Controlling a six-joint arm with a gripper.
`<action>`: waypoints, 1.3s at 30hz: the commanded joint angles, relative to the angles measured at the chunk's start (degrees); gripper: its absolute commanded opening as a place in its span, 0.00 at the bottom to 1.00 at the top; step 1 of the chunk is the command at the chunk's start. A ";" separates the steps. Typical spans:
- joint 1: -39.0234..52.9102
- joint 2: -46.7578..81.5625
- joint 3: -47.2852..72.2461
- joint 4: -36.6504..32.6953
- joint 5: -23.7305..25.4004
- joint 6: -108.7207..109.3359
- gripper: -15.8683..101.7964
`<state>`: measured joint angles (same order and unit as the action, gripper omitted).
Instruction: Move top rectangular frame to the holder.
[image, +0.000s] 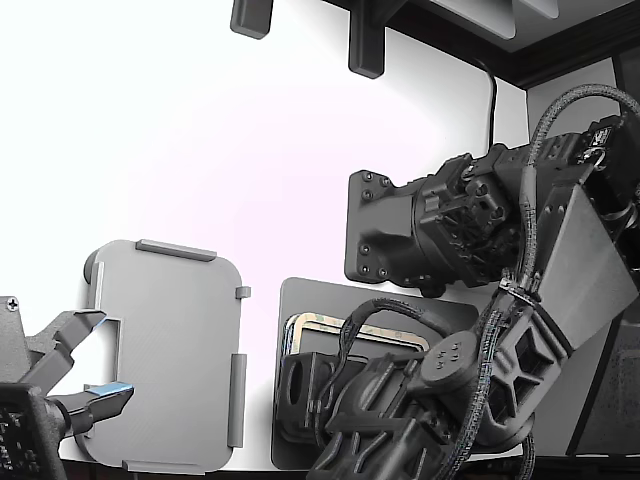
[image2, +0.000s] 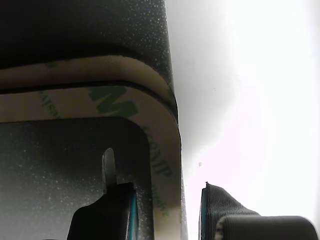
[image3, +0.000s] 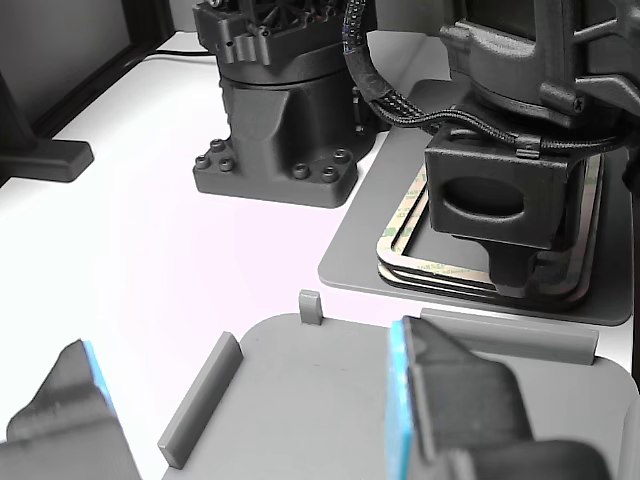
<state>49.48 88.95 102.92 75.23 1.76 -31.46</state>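
The pincer (image2: 167, 212) stands open astride one side of the top frame (image2: 162, 150), gripping nothing; the frame looks thin, light and bendable, best pinched there.

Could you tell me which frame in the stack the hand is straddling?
The top frame: its side sits between the open hand, the lower frame peeking out beneath.

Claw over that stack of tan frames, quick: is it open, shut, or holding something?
Claw: open, its two fingers on either side of one rail of the top frame, not clamped on it.
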 joint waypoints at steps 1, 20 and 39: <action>-0.97 1.41 -0.70 -0.44 0.18 0.00 0.55; -1.05 2.11 0.88 -1.49 0.44 0.09 0.50; -1.23 2.46 -0.26 -0.62 2.37 0.18 0.05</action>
<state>49.22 89.65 104.33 74.62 4.04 -31.11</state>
